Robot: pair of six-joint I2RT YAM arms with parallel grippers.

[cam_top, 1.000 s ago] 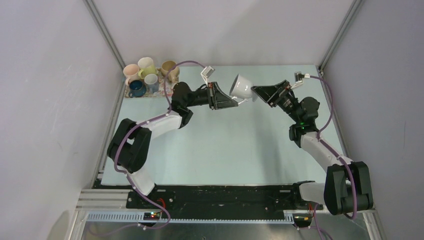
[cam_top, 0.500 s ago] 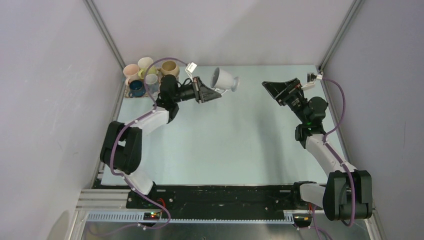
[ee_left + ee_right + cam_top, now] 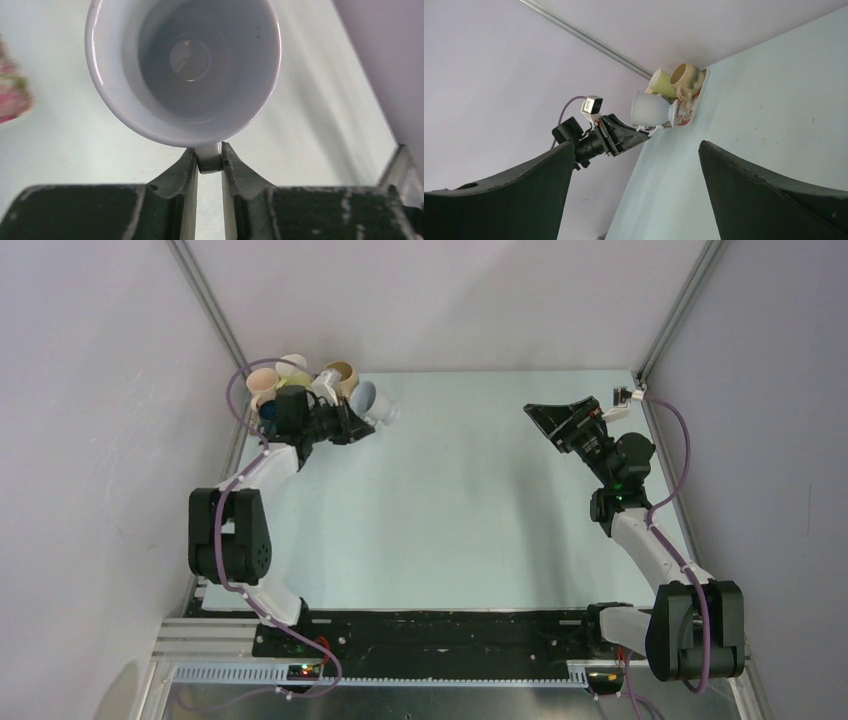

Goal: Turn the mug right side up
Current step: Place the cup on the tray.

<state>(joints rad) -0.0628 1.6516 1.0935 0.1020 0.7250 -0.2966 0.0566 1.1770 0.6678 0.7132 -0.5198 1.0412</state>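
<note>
Left wrist view: left gripper [image 3: 210, 156] pinches white mug [image 3: 182, 70] by handle [image 3: 209, 162] only, at table [image 3: 450, 520] 11 o'clock, beside mug cluster [image 3: 290, 366]. You risk swivel, collision. Right gripper [image 3: 636, 144] wide, empty.

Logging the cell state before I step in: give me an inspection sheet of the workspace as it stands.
Surface: pale table, a few small specks.
Job's things: white mug, held by its handle beside the tray, mouth toward the left wrist camera.
Clutter: floral tray at the far left corner, holding several other mugs.
Grippers: left gripper, jaws shut on the handle; right gripper, jaws wide open, empty, at far right.
Cables: purple cables along both arms; the left one loops over the tray.
Surroundings: grey walls, metal posts.
</note>
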